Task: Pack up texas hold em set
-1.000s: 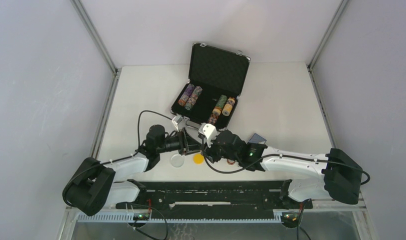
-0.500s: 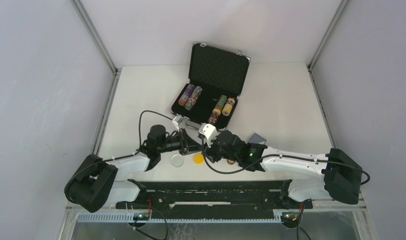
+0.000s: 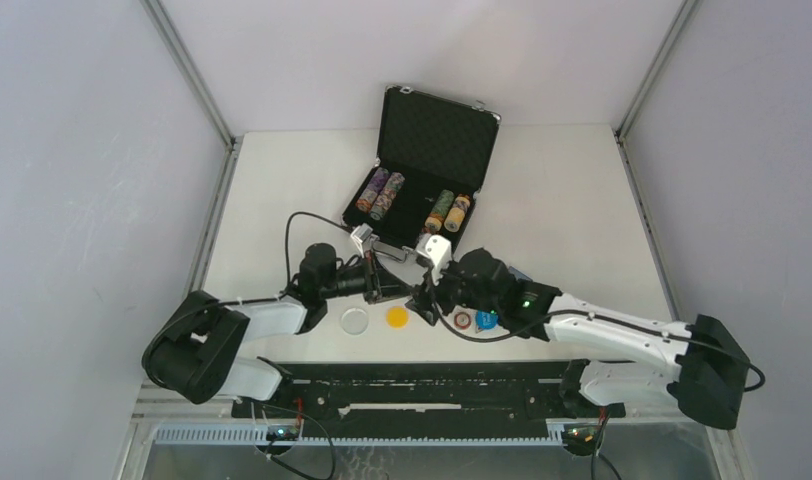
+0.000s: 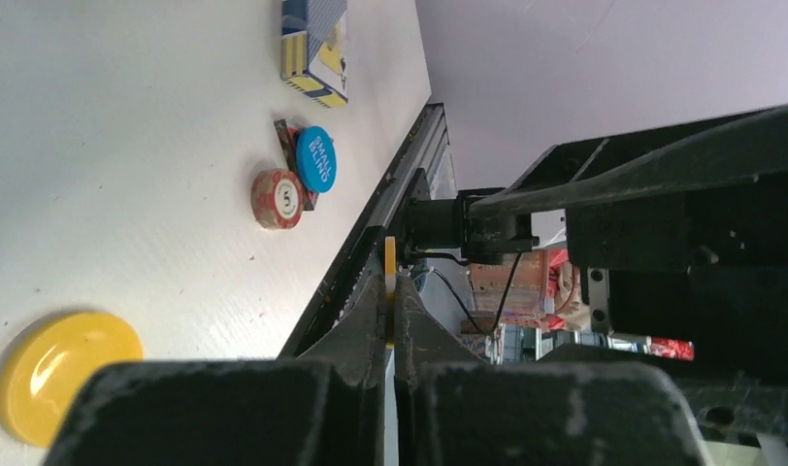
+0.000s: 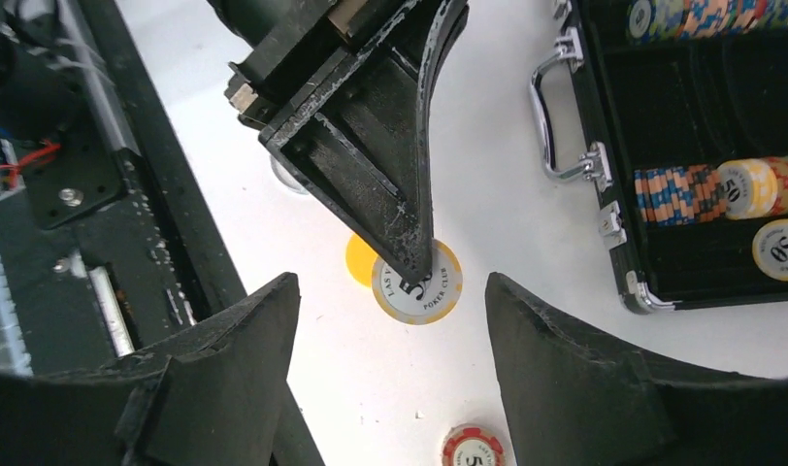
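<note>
The black briefcase [image 3: 422, 170] lies open at the back, with rolls of poker chips [image 3: 380, 194] in it. My left gripper [image 3: 400, 283] is shut on a yellow-and-white poker chip [image 5: 424, 288], held on edge above the table; the chip shows edge-on in the left wrist view [image 4: 390, 257]. My right gripper [image 5: 390, 374] is open and empty, its jaws wide apart just in front of that chip. A yellow token [image 3: 397, 317], a clear token [image 3: 354, 320], a red chip [image 3: 463, 320] and a blue token [image 3: 486, 320] lie on the table. The card deck [image 4: 314, 49] lies beyond them.
The briefcase handle [image 5: 555, 97] and latches face my grippers. The black rail [image 3: 422, 385] runs along the table's near edge. The two arms are close together near the table's middle front.
My right arm has risen a little, uncovering the red chip and blue token. My left gripper has shifted slightly right and farther with the chip in it.
</note>
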Robot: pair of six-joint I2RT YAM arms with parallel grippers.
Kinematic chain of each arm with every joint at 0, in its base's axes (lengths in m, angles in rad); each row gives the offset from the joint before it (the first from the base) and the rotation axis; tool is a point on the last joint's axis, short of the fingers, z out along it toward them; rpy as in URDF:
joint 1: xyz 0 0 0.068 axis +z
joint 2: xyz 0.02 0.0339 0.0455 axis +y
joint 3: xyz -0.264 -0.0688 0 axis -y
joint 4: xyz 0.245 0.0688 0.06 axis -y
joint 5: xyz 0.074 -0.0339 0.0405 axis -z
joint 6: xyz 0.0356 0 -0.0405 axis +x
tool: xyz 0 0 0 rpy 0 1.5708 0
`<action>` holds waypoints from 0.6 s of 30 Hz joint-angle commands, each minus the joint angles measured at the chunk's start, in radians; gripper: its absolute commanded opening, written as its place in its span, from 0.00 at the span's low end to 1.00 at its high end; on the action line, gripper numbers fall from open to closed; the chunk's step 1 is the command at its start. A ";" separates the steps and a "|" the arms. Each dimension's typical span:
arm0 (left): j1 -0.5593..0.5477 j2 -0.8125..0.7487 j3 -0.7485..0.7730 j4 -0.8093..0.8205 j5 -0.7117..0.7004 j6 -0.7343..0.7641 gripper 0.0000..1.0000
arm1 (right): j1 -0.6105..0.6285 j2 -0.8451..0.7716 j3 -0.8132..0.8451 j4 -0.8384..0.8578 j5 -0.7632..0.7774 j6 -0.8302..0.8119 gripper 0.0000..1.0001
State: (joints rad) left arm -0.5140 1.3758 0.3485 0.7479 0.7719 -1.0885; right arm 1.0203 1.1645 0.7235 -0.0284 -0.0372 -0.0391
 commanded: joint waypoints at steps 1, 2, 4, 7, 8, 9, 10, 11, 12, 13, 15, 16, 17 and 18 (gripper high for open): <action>0.003 -0.006 0.062 0.111 0.049 0.033 0.00 | -0.096 -0.099 -0.036 0.038 -0.179 0.036 0.78; 0.003 -0.012 0.060 0.130 0.054 0.041 0.00 | -0.139 -0.115 -0.049 0.058 -0.237 0.080 0.78; 0.003 -0.035 0.048 0.178 0.071 0.059 0.00 | -0.229 -0.141 -0.074 0.113 -0.376 0.154 0.73; 0.002 -0.088 0.024 0.220 0.091 0.098 0.00 | -0.330 -0.158 -0.114 0.216 -0.559 0.252 0.59; 0.000 -0.111 0.017 0.225 0.095 0.115 0.00 | -0.350 -0.155 -0.121 0.235 -0.596 0.269 0.57; -0.004 -0.134 0.011 0.225 0.099 0.131 0.00 | -0.362 -0.147 -0.123 0.249 -0.624 0.281 0.55; -0.009 -0.155 0.006 0.223 0.103 0.147 0.00 | -0.371 -0.139 -0.123 0.261 -0.649 0.290 0.54; -0.013 -0.178 0.004 0.218 0.108 0.161 0.00 | -0.374 -0.130 -0.124 0.273 -0.670 0.295 0.53; -0.019 -0.200 0.002 0.207 0.110 0.179 0.00 | -0.375 -0.123 -0.123 0.285 -0.691 0.303 0.52; -0.024 -0.221 -0.001 0.188 0.107 0.202 0.00 | -0.375 -0.116 -0.122 0.297 -0.705 0.309 0.52; -0.032 -0.266 0.003 0.105 0.080 0.262 0.00 | -0.374 -0.106 -0.124 0.317 -0.729 0.319 0.52; -0.034 -0.287 0.011 0.048 0.063 0.297 0.00 | -0.373 -0.103 -0.124 0.325 -0.740 0.325 0.52; -0.037 -0.301 0.015 -0.001 0.052 0.328 0.00 | -0.374 -0.101 -0.123 0.334 -0.747 0.328 0.53; -0.041 -0.314 0.017 -0.030 0.045 0.345 0.00 | -0.373 -0.101 -0.125 0.342 -0.752 0.332 0.54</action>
State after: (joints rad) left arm -0.5392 1.1202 0.3557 0.8467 0.8433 -0.8902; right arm 0.6495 1.0599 0.5922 0.2058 -0.6910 0.2424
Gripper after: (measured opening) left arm 0.015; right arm 0.526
